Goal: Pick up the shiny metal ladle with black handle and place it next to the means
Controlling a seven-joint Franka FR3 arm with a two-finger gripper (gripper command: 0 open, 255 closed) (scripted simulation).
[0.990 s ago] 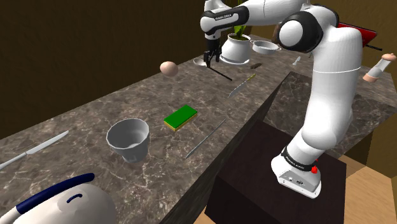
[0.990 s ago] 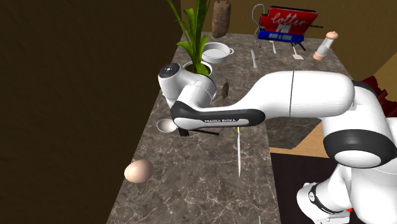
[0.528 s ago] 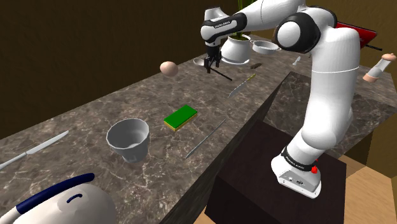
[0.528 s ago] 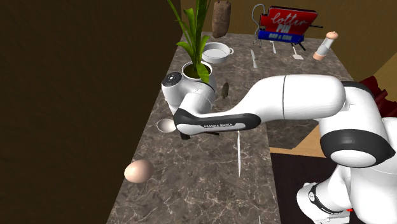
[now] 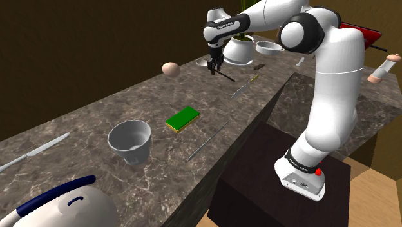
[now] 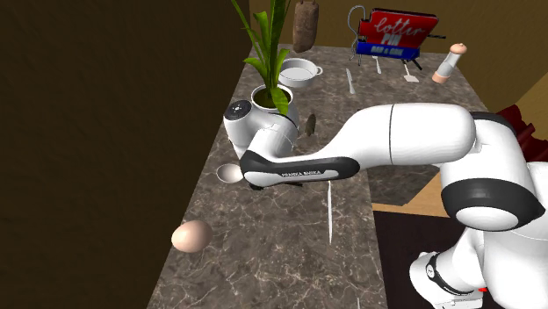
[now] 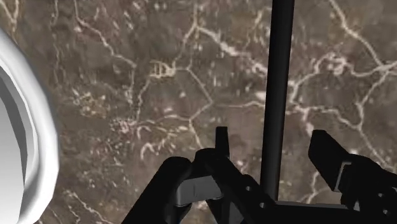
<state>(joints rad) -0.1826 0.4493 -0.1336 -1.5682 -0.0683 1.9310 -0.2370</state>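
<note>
Shoulder view: gripper sits low over the ladle, upper centre, on the counter.
Second exterior: ladle bowl centre-left, beside the arm.
Wrist: fingers spread, straddling the black handle without contact.
Grasp, lift and placement are all pending.

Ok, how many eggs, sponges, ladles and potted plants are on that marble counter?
Eggs: 1
Sponges: 1
Ladles: 1
Potted plants: 1
Total: 4
</note>
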